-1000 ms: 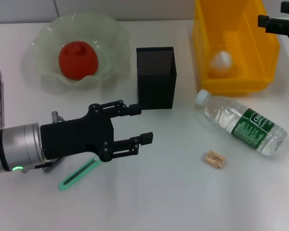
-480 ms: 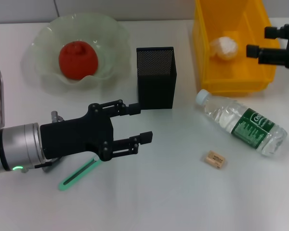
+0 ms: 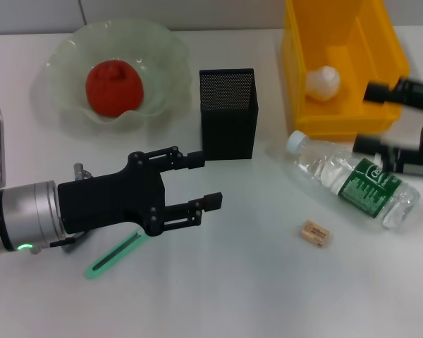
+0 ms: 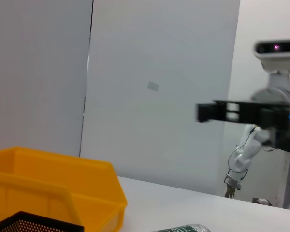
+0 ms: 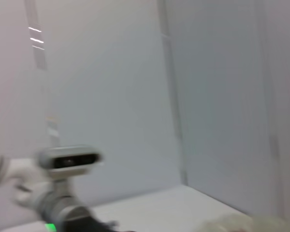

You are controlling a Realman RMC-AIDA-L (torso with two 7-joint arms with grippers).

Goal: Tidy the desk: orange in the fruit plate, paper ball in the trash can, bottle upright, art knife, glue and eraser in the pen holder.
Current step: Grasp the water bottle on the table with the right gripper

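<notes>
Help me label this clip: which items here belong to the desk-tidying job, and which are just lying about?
Job items: orange, fruit plate, paper ball, yellow trash can, bottle, eraser, pen holder, green art knife.

Lying about: nothing apparent.

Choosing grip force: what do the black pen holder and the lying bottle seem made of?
The square black pen holder looks like matte metal mesh; fine perforations show on its walls. The clear lying bottle with a green label looks like thin glossy plastic, see-through with ribbing, probably easily dented.
</notes>
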